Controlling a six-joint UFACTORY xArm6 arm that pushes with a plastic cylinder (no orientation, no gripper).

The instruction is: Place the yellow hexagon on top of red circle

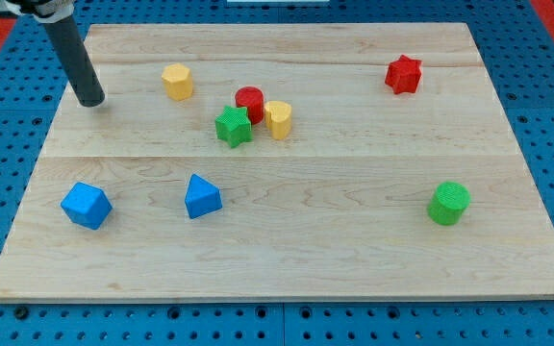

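Observation:
The yellow hexagon (177, 82) sits near the view's top left of the wooden board (354, 240). The red circle (249, 100) stands to its right, a block's width away, touching a green star (233, 126) below it and a second yellow block (278, 119) of rounded shape at its lower right. My tip (91, 100) rests on the board at the view's far left, well left of the yellow hexagon and slightly lower, not touching any block.
A red star (403, 74) is at the view's top right. A green cylinder (448, 203) is at the lower right. Two blue blocks sit at the lower left, one (87, 205) near the edge, one (201, 196) further right.

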